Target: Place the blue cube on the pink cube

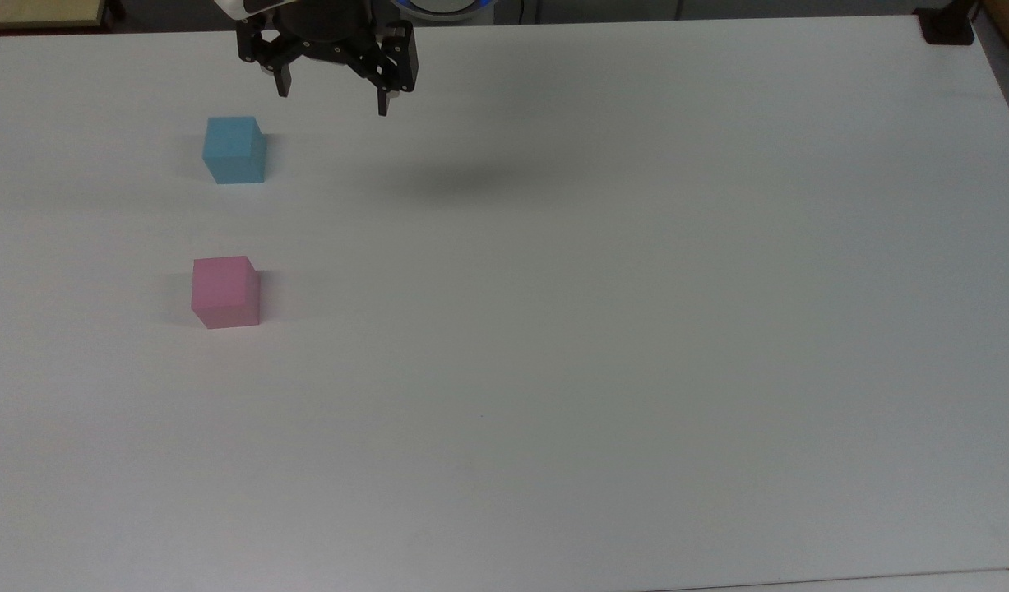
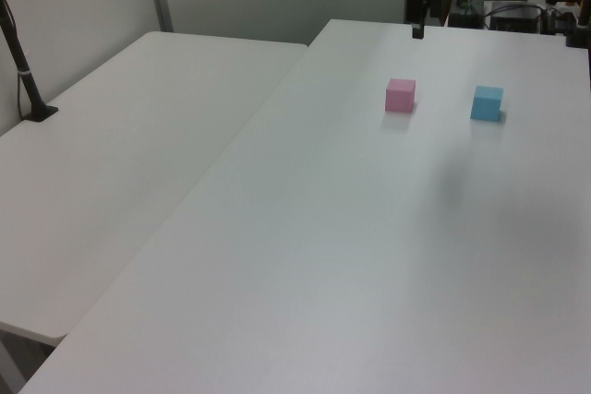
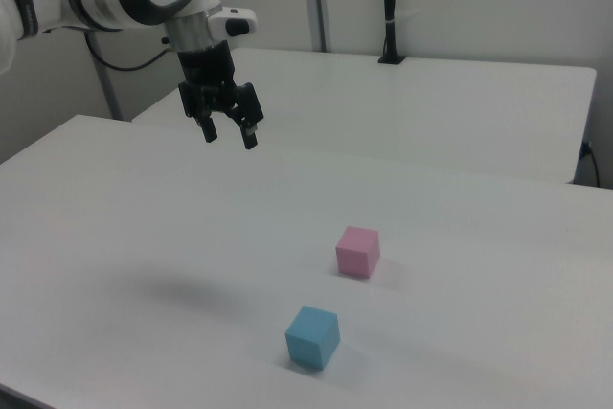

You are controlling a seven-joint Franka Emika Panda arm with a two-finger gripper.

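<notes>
Cubes are seen resting apart on a white tabletop [image 1: 636, 329]: the blue cube [image 1: 234, 150] is placed toward the top view's upper left, and the pink cube [image 1: 225, 292] is set below it in the top view, well separated from it. In the right view the blue cube [image 3: 312, 336] is found nearer the camera than the pink cube [image 3: 357, 251]. The end effector [image 1: 331, 94] is held above the tabletop, to the top view's right of the blue cube and clear of it, with its fingers spread wide and nothing gripped between them. In the right view the end effector [image 3: 228, 134] is shown raised high, with a soft shadow cast on the tabletop beneath.
</notes>
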